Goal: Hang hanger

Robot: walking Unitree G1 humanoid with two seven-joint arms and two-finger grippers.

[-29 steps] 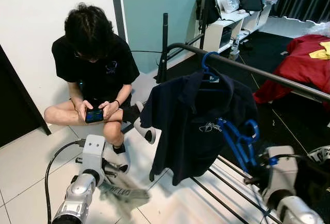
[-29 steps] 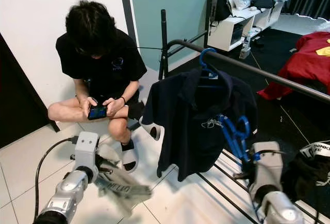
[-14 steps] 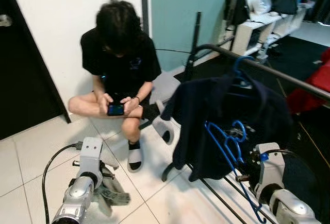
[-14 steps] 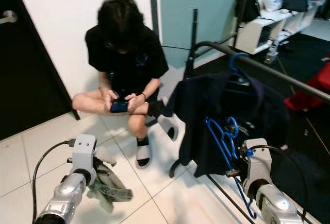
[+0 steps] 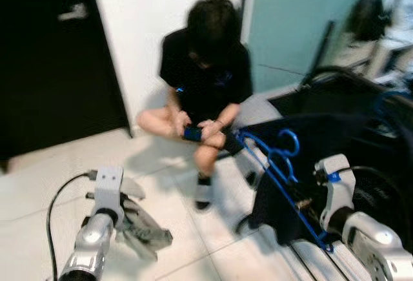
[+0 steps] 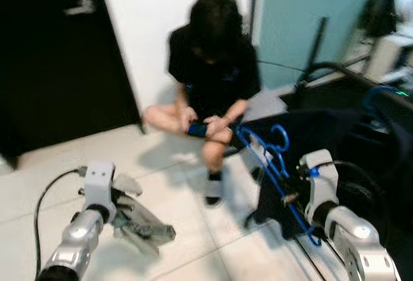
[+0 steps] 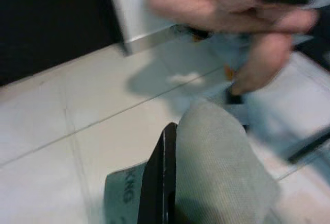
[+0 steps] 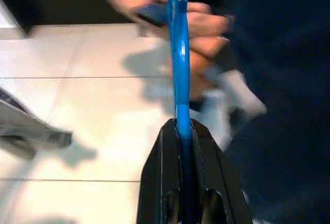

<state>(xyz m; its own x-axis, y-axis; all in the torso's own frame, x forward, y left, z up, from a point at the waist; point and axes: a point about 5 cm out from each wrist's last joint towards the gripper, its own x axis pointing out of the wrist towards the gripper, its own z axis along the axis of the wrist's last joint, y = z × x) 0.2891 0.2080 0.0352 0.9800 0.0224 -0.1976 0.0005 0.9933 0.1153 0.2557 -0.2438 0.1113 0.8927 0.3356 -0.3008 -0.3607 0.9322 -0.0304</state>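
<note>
At lower left my left gripper (image 5: 132,226) is clenched on a grey cloth (image 5: 147,236); at lower right my right gripper (image 8: 185,147) clamps the blue hanger (image 5: 274,171), beside a dark shirt (image 5: 335,158). Farther, at upper centre, a person (image 5: 210,81) sits against the wall.

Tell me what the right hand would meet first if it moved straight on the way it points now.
Probably the seated person: along the right hand and its blue hanger, their hands with a phone lie ahead. The picture is blurred and depth is unclear.
</note>
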